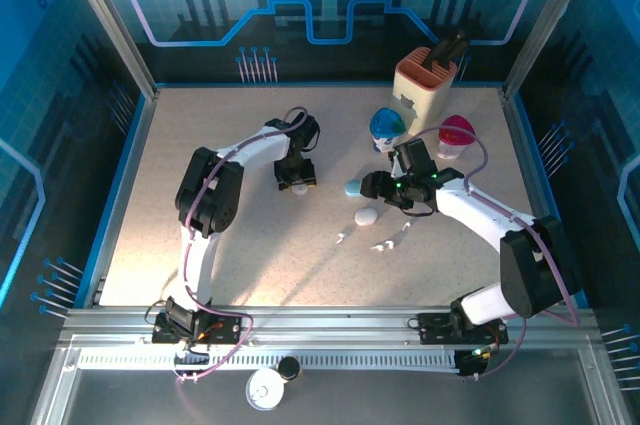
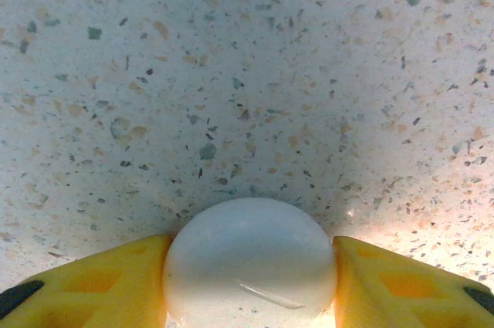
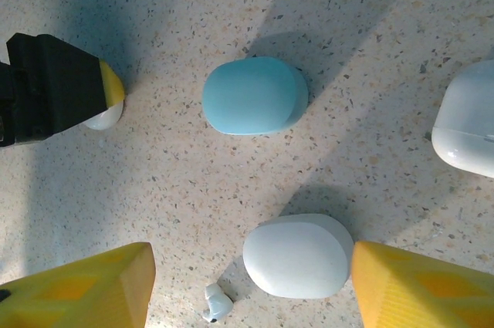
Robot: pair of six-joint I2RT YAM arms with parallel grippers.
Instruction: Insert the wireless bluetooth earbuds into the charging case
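Note:
A white pebble-shaped charging case [image 2: 251,243] lies on the speckled table, and my left gripper [image 2: 252,278] is closing on it, one yellow finger [image 2: 131,278] against each side. From above, that left gripper [image 1: 297,181] sits mid-table over the case [image 1: 297,189]. My right gripper [image 3: 251,293] hovers open. A second white case [image 3: 297,256] lies between its fingers, close to the right one, and a tiny white earbud [image 3: 217,302] lies beside that case. Ahead lies a pale blue case [image 3: 255,95]. Several earbuds [image 1: 385,243] are scattered near the right gripper [image 1: 376,189].
Another white case [image 3: 467,120] lies at the right edge of the right wrist view. At the back right stand a beige holder [image 1: 425,85], a blue-domed object [image 1: 387,123] and a magenta-domed one [image 1: 456,132]. Metal frame rails border the table.

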